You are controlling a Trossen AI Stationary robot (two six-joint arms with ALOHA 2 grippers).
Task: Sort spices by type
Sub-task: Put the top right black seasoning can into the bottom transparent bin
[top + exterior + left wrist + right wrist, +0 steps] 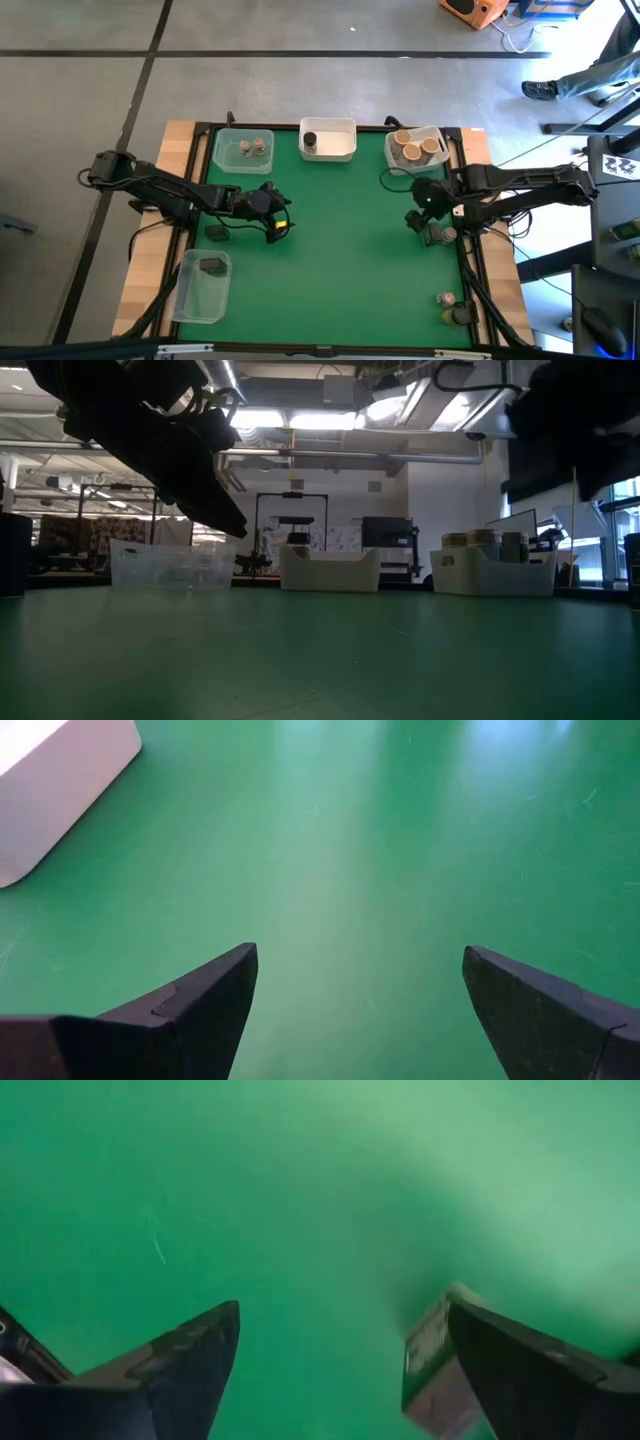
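While spread wide, right gripper (340, 1370) just beside a blocky spice container (432, 1365).

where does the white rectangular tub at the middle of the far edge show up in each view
high view: white rectangular tub at the table's far edge, centre, one dark cylinder inside.
low view: it stands at the middle of the far edge.
left wrist view: a white corner, probably this tub.
right wrist view: not in it.
shared landmark: the green table mat.
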